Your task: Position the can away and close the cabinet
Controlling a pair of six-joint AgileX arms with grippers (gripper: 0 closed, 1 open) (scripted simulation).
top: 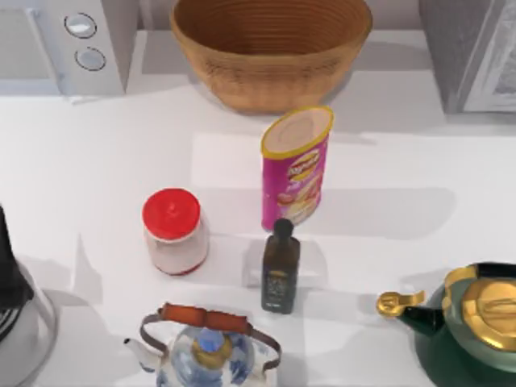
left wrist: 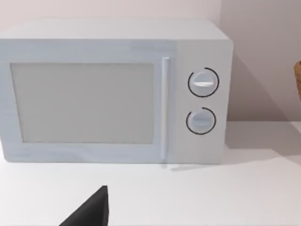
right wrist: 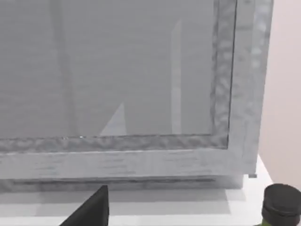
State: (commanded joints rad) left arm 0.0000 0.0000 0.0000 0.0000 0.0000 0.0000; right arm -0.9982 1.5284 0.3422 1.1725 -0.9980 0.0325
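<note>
The can is standing up on the desk, near the middle. It is tall and pink, and its long side is pointing up, leaning a little in the top view. Its closed top is facing up.

A basket is sitting just behind the can. A small dark bottle is standing right in front of it, very close. A jar with a red lid is sitting to the left of the can, a bit apart.

The cabinet is sitting at the back right corner of the desk. In the right wrist view it is looking big and grey, so the right arm is facing it. That makes me think the right arm is the better one for the can, since the can has to travel right and back to reach the cabinet.

The left arm is facing the microwave at the back left, well away from the can.

A dark tip of each claw is peeking in at the bottom of its wrist view, left claw and right claw. I cannot tell if either is spread or pressed together. Neither is touching the can yet.
</note>
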